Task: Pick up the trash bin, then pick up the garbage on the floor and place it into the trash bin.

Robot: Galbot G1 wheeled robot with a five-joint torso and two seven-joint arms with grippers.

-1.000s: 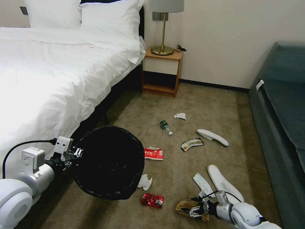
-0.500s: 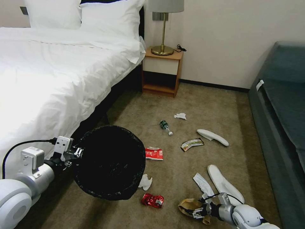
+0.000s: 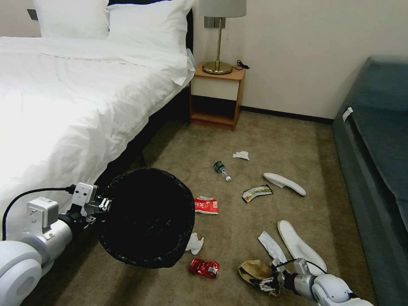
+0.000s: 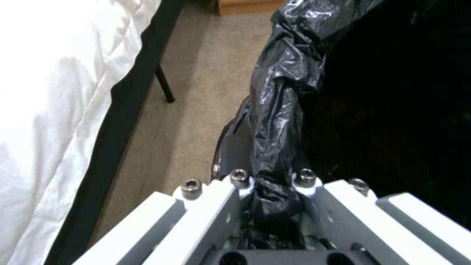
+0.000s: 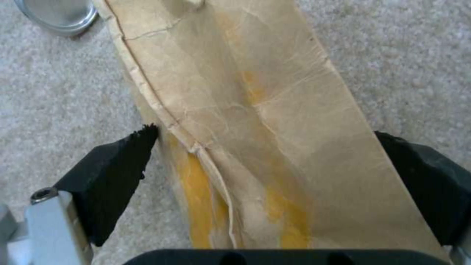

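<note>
The trash bin (image 3: 146, 217), round and lined with a crinkly black bag, hangs tilted above the floor beside the bed, mouth wide open. Litter lies scattered on the carpet: a red wrapper, a crushed red can, a yellow-silver wrapper (image 3: 256, 192), crumpled tissues (image 3: 194, 243), a small green bottle (image 3: 221, 169) on its side, flat white slippers (image 3: 284, 183), and a creased tan paper bag (image 5: 255, 121) stained yellow.

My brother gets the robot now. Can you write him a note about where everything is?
Left gripper: shut on the bin rim, bin held up beside the bed.
Right gripper: open, pads either side of the paper bag on the floor, not yet gripping.
Done: bin picked up.
Left: bag, slippers, tissues, wrappers and bottle all lie on the carpet.
</note>
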